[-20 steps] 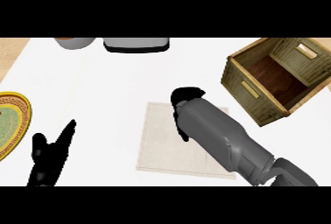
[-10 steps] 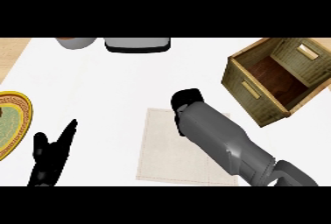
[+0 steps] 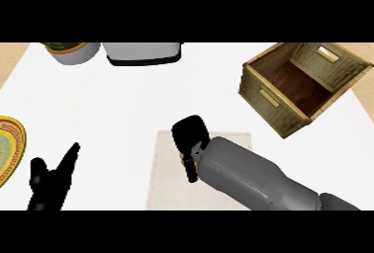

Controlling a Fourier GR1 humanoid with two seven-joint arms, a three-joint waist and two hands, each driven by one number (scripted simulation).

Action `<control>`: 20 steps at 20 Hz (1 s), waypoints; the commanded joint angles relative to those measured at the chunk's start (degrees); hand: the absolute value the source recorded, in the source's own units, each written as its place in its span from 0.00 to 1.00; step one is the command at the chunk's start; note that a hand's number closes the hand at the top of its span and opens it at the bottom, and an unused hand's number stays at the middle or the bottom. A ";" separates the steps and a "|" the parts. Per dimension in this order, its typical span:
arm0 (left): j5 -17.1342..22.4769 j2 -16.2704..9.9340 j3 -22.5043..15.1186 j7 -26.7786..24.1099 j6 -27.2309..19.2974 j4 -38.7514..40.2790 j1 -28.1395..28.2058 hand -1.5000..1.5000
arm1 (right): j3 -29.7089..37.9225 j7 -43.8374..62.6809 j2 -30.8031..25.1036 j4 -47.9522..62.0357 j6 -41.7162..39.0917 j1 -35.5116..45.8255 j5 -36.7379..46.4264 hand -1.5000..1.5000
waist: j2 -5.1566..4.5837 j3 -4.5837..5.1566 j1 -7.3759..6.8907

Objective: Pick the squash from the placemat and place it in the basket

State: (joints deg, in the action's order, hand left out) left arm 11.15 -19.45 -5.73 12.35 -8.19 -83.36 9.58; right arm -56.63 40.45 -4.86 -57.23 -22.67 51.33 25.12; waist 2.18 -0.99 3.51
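My right hand (image 3: 191, 137) is down on the far end of the pale placemat (image 3: 166, 188), its fingers curled under and its thumb pointing back toward me. The squash is almost wholly hidden beneath it; only a thin yellowish sliver (image 3: 182, 157) shows at the hand's left edge. The grey right forearm crosses the mat from the lower right. The woven basket (image 3: 266, 100) stands open and tilted at the far right, apart from the hand. Low at the left, my left hand (image 3: 46, 184) rests open with its fingers up.
A yellow plate (image 3: 9, 150) is cut off by the left edge. At the back of the white counter stand a potted plant (image 3: 70, 51) and a grey appliance (image 3: 143, 52).
My right hand has shifted a little left and closer to me, settling lower over the mat's far end. The left hand has stayed where it was.
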 commanded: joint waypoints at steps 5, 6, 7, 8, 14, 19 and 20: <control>1.06 1.38 0.53 1.33 -0.93 1.26 3.66 0.50 | -1.29 -10.97 -13.10 -29.45 9.84 -5.79 4.25 1.00 | 0.36 0.69 4.58; 2.00 0.19 1.49 0.88 0.24 0.14 5.30 0.50 | 1.30 -10.13 -14.19 -33.32 11.27 -7.39 2.89 1.00 | 0.29 0.72 3.66; 1.65 0.56 1.55 0.92 -0.46 0.46 4.72 0.50 | 5.13 -11.15 -14.41 -36.02 12.50 -8.93 -0.49 1.00 | 0.06 0.67 4.76; 1.64 0.86 1.38 1.08 -0.67 0.19 5.33 0.50 | 7.17 -10.92 -14.83 -38.86 14.09 -11.16 -2.09 1.00 | -0.08 0.64 4.97; 1.49 1.52 1.28 0.45 -1.08 -1.37 6.77 0.50 | 25.47 -11.07 -14.41 -55.24 22.61 -17.04 -13.32 1.00 | -0.59 0.67 5.03; 1.98 0.20 1.84 0.63 0.62 -1.99 6.78 0.50 | 40.81 -3.33 -22.44 -67.99 18.93 -19.61 -24.65 1.00 | -0.90 0.86 3.53; 1.66 1.38 1.42 0.04 0.05 -0.80 6.94 0.50 | 43.61 -1.87 -24.62 -70.11 18.03 -20.04 -26.14 1.00 | -1.02 0.92 3.32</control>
State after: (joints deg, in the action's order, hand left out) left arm 12.32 -19.78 -2.79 11.42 -8.83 -87.15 15.30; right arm -23.25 33.91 -24.29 -118.58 -3.43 33.04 5.49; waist 1.73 -0.92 7.71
